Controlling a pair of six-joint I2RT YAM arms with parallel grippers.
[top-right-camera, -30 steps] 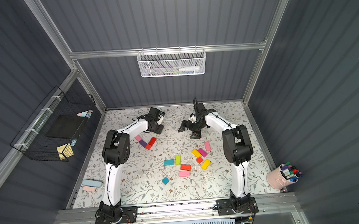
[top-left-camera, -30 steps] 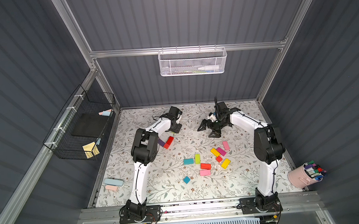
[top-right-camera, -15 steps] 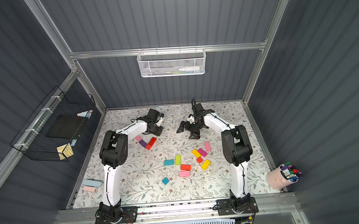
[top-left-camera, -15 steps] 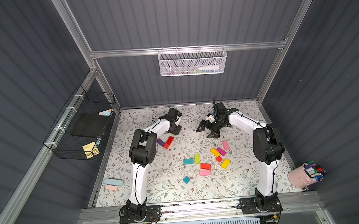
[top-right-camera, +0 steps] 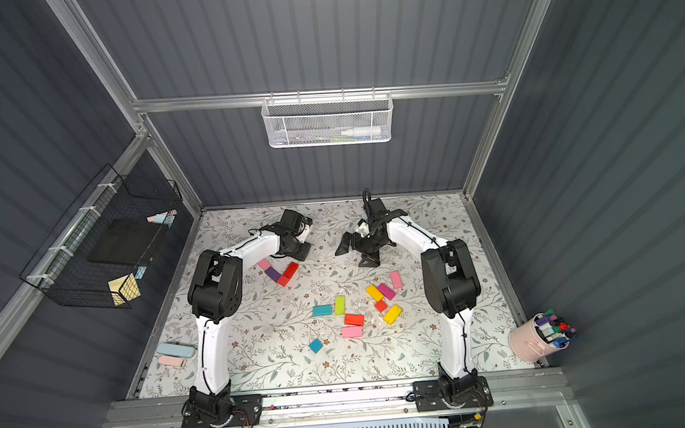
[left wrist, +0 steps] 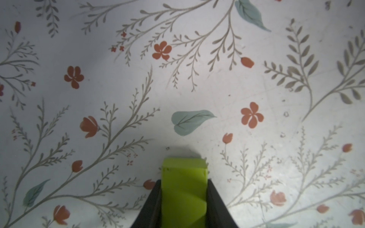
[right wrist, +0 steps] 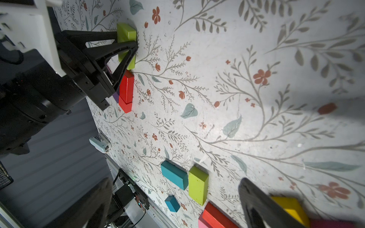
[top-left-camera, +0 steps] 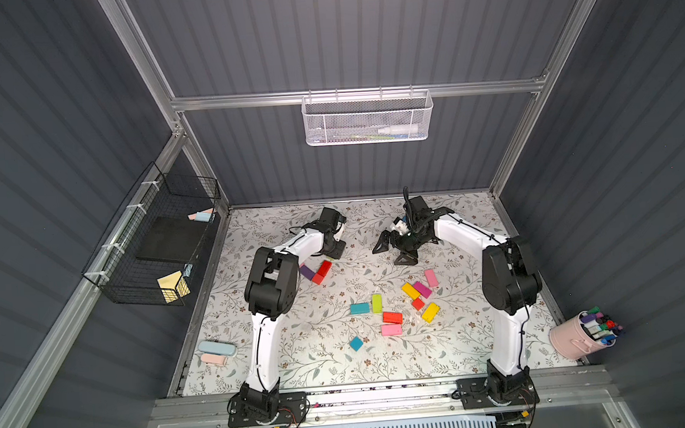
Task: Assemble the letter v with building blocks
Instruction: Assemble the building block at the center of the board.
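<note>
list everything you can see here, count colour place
table: one, floral, underneath
v blocks: four, pink, purple, two red, far left
held block: one, lime, at v's right end
loose blocks: ten, teal, lime, red, pink, yellow, magenta, middle
cases: two, pale blue and pink, front left
cup: one, pink, front right, holds markers
mesh basket: one, white, back wall
wire basket: one, black, left wall, holds yellow notepad
left tool: one, black, shut on held block
right tool: one, black, open, far middle
</note>
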